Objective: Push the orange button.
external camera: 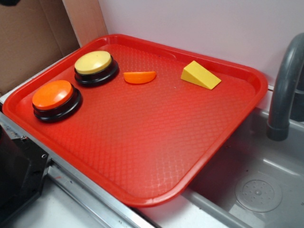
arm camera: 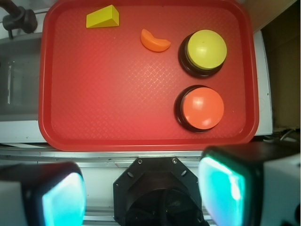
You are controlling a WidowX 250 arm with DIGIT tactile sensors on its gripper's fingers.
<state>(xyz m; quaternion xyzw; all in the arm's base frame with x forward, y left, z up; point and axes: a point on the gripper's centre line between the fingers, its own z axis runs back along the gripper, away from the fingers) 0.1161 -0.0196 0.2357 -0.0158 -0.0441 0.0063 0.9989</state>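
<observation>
Nothing's really been done on this one so far. The orange button (arm camera: 202, 108) sits untouched on the red tray (arm camera: 94, 94), at the edge nearest the robot's base, right beside the yellow button (arm camera: 205, 50). The gripper (arm camera: 141, 197) hangs high above and back from the tray, fingers (arm camera: 221, 193) spread wide, holding nothing. The whole approach and the press itself are left.

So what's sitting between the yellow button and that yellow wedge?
The orange half-moon slice lies between the yellow button and yellow wedge; both views show it.
</observation>
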